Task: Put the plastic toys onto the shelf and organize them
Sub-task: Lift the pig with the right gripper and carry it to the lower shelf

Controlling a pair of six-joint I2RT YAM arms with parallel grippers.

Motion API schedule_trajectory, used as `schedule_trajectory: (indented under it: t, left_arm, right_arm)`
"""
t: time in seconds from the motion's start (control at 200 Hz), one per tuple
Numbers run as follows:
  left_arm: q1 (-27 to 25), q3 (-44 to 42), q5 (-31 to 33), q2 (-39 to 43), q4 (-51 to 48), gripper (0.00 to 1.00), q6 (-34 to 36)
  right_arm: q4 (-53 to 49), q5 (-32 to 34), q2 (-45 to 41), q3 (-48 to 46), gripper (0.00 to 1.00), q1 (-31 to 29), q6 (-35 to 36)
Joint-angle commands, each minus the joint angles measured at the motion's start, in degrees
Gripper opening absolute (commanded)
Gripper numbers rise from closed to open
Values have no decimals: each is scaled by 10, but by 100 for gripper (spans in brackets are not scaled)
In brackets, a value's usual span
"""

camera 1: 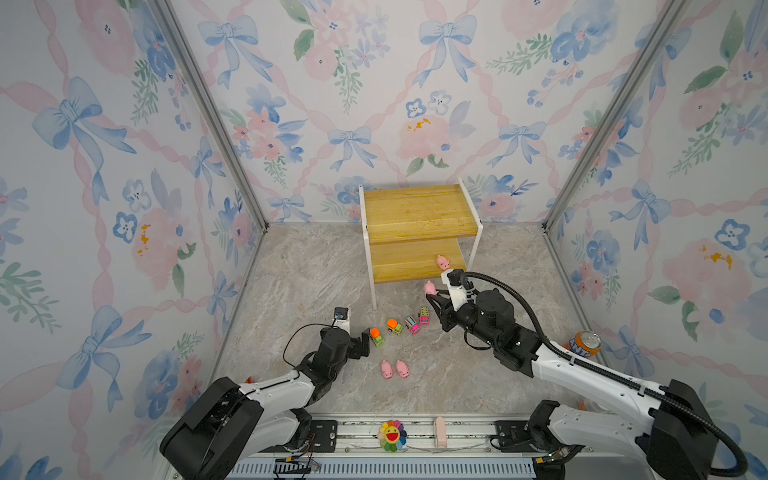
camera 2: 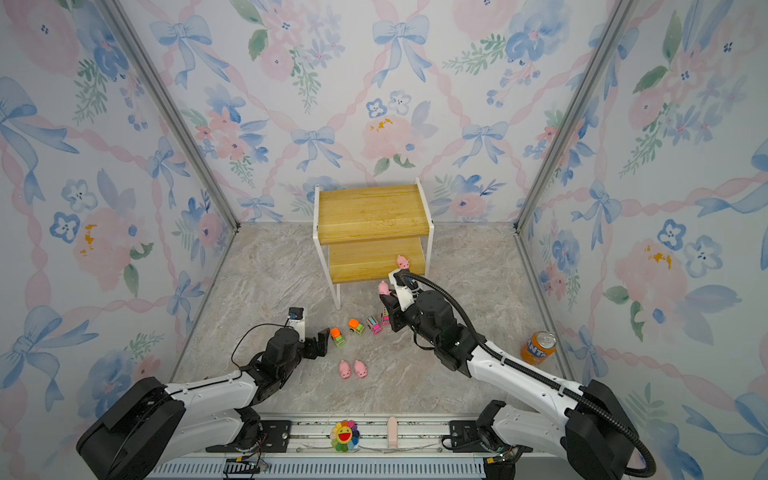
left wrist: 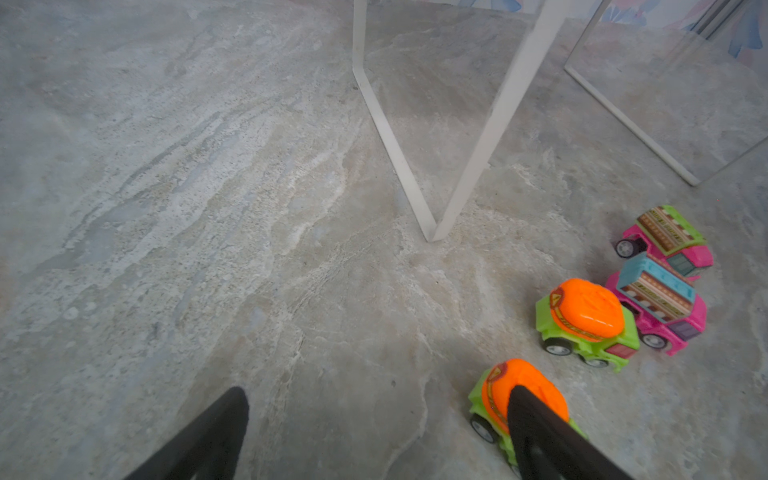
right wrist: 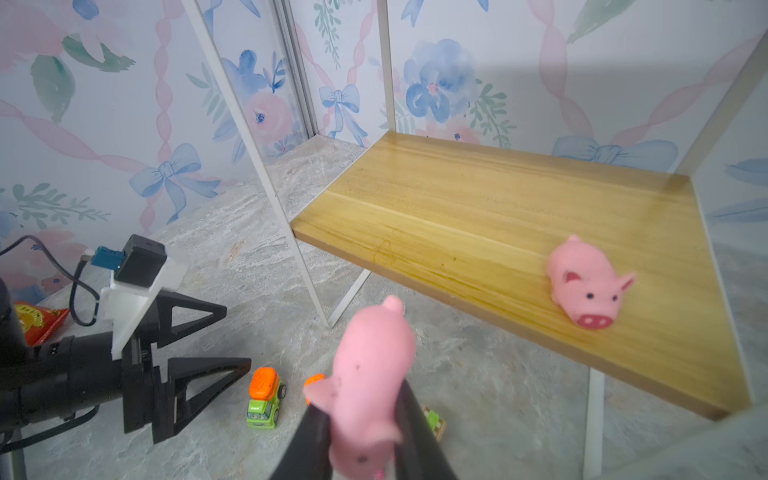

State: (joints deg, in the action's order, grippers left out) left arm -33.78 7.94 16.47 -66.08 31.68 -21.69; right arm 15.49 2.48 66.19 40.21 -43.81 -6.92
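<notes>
The shelf (camera 1: 419, 216) (camera 2: 370, 216) stands at the back, and one pink pig (camera 1: 443, 262) (right wrist: 586, 286) lies on its lower board. My right gripper (camera 1: 432, 294) (right wrist: 361, 407) is shut on a second pink pig (camera 1: 429, 287) (right wrist: 374, 365), held just in front of that board's edge. My left gripper (camera 1: 365, 344) (left wrist: 378, 390) is open low over the floor, one finger right beside a green truck (camera 1: 377, 337) (left wrist: 494, 399). Another green truck (camera 1: 394, 326) and two pink trucks (camera 1: 412, 325) (camera 1: 424, 316) stand in a row. Two pigs (camera 1: 386, 369) (camera 1: 402, 369) lie nearer the front.
An orange soda can (camera 1: 584, 344) stands at the right wall beside my right arm. A rainbow flower (camera 1: 392, 435) and a pale pink block (camera 1: 439, 432) sit on the front rail. A red snack packet (right wrist: 37, 322) lies behind my left arm. Patterned walls close three sides.
</notes>
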Motion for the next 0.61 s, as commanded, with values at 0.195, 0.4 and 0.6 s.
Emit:
schedule_trajectory:
  t: [0.195,0.4,0.6]
  left_arm:
    - [-3,13,4,-13,2,98,-6]
    - [-2,18,5,-20,2,98,-5]
    - [-2,21,5,-22,2,98,-2]
  right_arm:
    - [25,15,74,57,25,26,14]
    - [65,52,101,55,25,25,-7]
    - [76,83,119,63,26,19,-20]
